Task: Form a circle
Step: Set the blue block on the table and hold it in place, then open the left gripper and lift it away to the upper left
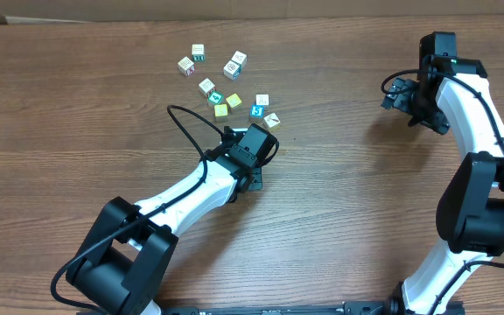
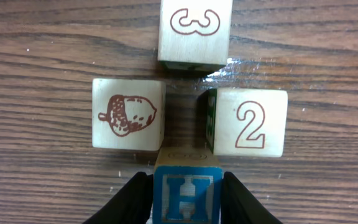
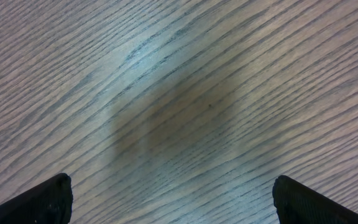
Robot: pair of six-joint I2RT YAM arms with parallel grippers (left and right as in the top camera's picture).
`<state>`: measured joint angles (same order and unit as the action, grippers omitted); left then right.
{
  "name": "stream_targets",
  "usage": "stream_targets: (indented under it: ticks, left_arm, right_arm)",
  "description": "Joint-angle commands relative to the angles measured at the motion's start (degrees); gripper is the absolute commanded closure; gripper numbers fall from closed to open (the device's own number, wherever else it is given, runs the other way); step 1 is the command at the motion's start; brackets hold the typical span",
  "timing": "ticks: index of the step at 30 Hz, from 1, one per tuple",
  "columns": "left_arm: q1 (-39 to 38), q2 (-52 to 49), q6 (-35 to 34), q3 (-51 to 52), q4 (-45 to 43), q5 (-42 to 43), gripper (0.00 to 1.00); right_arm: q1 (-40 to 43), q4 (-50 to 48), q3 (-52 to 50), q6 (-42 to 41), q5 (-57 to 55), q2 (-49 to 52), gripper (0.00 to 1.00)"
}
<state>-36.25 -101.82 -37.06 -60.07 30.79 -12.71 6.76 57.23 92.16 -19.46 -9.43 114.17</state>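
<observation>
Left claw (image 2: 186, 185) astride circle's (image 2: 128, 115) blue cube (image 2: 186, 203)

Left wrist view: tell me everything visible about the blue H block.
The blue H block is a wooden cube, its top face painted blue with a white framed H, one bare-wood side showing. It sits flat on the table, just before the acorn block and 2 block, between the left arm's black fingers; grip unclear.

Brown wood-grain tabletop (image 1: 339, 201) fills nearly every view (small glare patch (image 2: 232, 62) in the left wrist view). Pale beige strip (image 1: 234, 9) along the far edge. Lighting soft, even.
</observation>
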Motion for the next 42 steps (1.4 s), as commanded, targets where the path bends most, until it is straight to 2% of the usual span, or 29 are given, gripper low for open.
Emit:
stream_targets:
  ticks: [1,8,16,18,20,22,23,33,42]
  left_arm:
    - [0.35,-0.81,0.66,-0.04,-0.44,-1.46,0.67]
    - [0.35,-0.81,0.66,-0.04,-0.42,-1.46,0.63]
    - [0.35,-0.81,0.66,-0.04,-0.17,-1.46,0.66]
    - [0.35,-0.81,0.66,-0.04,-0.17,-1.46,0.60]
    - [0.35,-0.81,0.66,-0.04,-0.17,-1.44,0.51]
    - [0.33,-0.79,0.66,-0.09,-0.13,-1.29,0.38]
    - [0.33,-0.70,0.68,-0.26,0.15,-1.18,0.36]
    - [1.05,0.87,0.92,-11.98,11.08,-1.42,0.32]
    - [8.50,0.90,1.18,-22.99,17.68,-1.03,0.19]
  right_arm:
    - [0.07,-0.11,1.22,0.04,-0.61,-1.44,0.00]
    - [0.07,-0.11,1.22,0.04,-0.61,-1.44,0.00]
    - [0.07,-0.11,1.22,0.04,-0.61,-1.44,0.00]
    - [0.07,-0.11,1.22,0.04,-0.61,-1.44,0.00]
    - [0.07,-0.11,1.22,0.04,-0.61,-1.44,0.00]
    - [0.07,-0.11,1.22,0.04,-0.61,-1.44,0.00]
    - [0.07,-0.11,1.22,0.04,-0.61,-1.44,0.00]
    - [0.07,-0.11,1.22,0.04,-0.61,-1.44,0.00]
    - [0.07,-0.11,1.22,0.04,-0.61,-1.44,0.00]
